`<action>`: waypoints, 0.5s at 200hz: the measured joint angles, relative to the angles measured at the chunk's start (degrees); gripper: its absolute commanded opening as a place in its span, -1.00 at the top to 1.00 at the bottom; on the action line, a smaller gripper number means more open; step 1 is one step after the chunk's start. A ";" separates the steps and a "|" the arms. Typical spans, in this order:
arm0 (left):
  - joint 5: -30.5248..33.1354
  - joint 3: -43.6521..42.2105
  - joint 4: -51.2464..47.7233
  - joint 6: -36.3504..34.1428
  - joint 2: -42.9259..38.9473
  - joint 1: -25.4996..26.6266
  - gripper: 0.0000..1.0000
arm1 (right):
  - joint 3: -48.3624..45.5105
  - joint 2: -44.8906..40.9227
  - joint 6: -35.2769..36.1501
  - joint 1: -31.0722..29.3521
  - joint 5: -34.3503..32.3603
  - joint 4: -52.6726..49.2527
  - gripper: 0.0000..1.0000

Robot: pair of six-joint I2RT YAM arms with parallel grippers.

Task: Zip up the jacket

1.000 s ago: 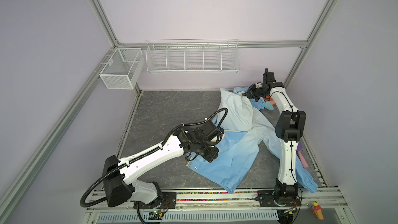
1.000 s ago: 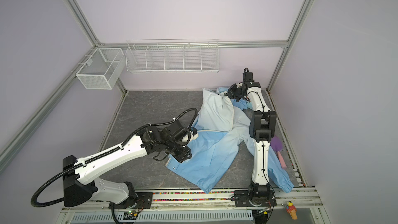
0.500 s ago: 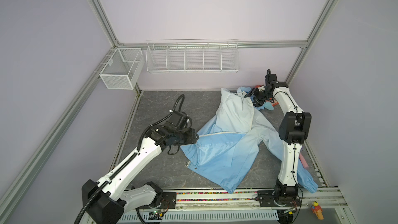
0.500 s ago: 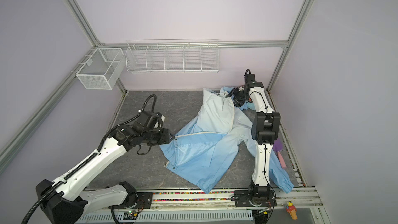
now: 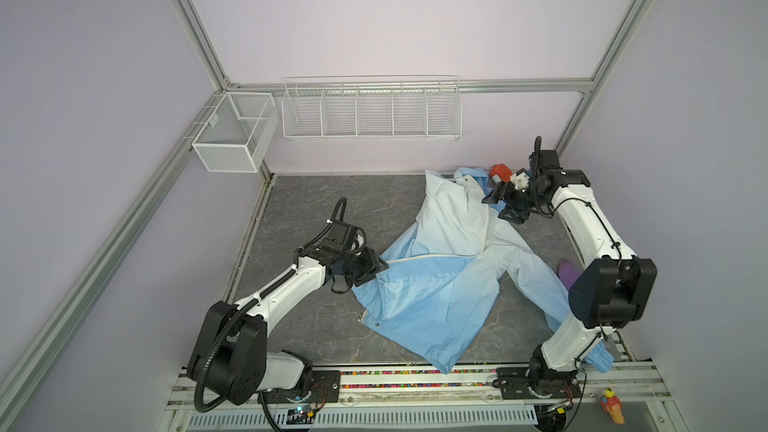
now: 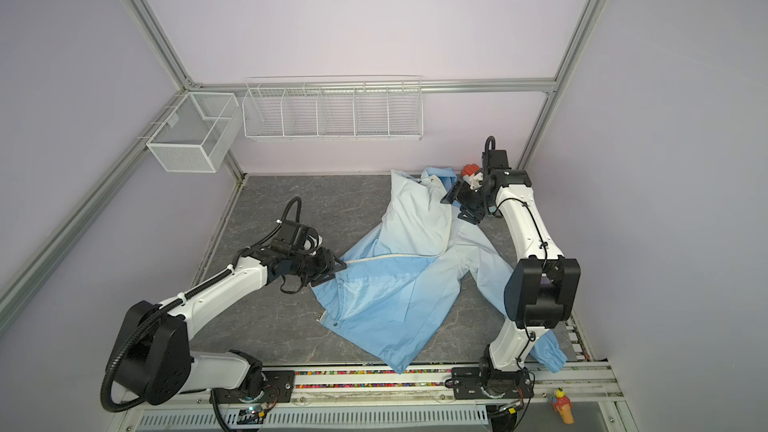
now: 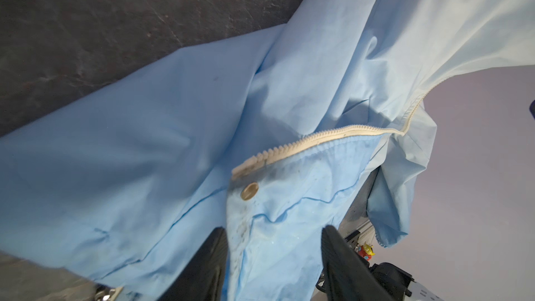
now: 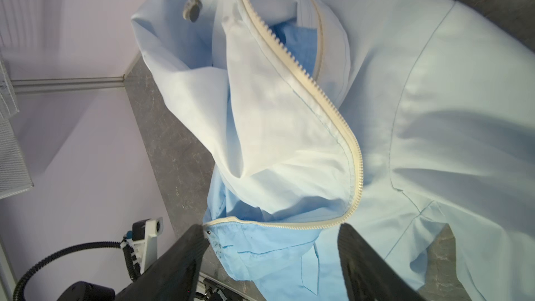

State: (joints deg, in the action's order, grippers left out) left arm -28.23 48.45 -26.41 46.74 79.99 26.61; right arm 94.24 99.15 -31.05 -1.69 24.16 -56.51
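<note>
The light-blue jacket [image 5: 432, 297] [image 6: 395, 297] lies unzipped on the dark table, with its whitish upper part folded over near the back. One white zipper [image 5: 428, 257] edge runs from that fold to my left gripper [image 5: 376, 272] [image 6: 332, 270]. In the left wrist view the left gripper [image 7: 273, 229] is open. A jacket [image 7: 144, 140] corner with a brass snap [image 7: 249, 191] and zipper [image 7: 318, 137] teeth lies loose between its fingers. My right gripper [image 5: 498, 207] [image 6: 457, 206] [image 8: 273, 228] hangs open by the collar, over the jacket [image 8: 434, 111] and zipper [image 8: 327, 105], holding nothing.
A small orange glove [image 5: 500, 171] [image 6: 470, 169] lies at the back behind the right gripper. A purple object [image 5: 568, 274] sits by the right arm. Two white wire baskets [image 5: 372, 110] [image 5: 235, 135] hang on the back and left walls. A small toy figure [image 5: 612, 409] stands outside the front rail.
Both grippers have opened. The left arm drew back to the left. The right gripper let go at the collar and shifted slightly.
</note>
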 measured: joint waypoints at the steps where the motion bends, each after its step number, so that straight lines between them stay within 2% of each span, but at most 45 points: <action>1: -0.04 0.04 0.07 -0.09 0.31 0.00 0.01 | -0.33 -0.09 0.02 -0.02 0.00 0.00 -0.51; 25: -0.48 0.52 0.22 -1.81 4.02 0.00 0.01 | -3.28 -0.83 0.37 -0.83 -0.15 -0.13 -0.51; 47: -0.83 0.52 0.79 -2.62 5.33 0.00 0.11 | -4.52 -1.46 0.50 -1.49 -0.15 -0.07 -0.50; 68: -1.97 0.55 2.58 -2.93 5.33 0.00 0.43 | -5.64 -2.67 0.48 -1.92 -0.13 0.02 -0.49; 96: -3.98 1.84 4.04 -4.33 5.29 -0.09 1.00 | -6.84 -4.15 0.46 -2.32 -0.13 0.02 -0.48; 100: -4.22 2.14 4.13 -4.79 5.27 -0.09 1.00 | -6.86 -4.22 0.48 -2.36 -0.11 -0.02 -0.48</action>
State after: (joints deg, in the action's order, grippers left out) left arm -32.45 50.59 -22.28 41.95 85.25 26.52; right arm 87.37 94.94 -30.57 -4.05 24.05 -56.53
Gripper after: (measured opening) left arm 0.073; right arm 0.744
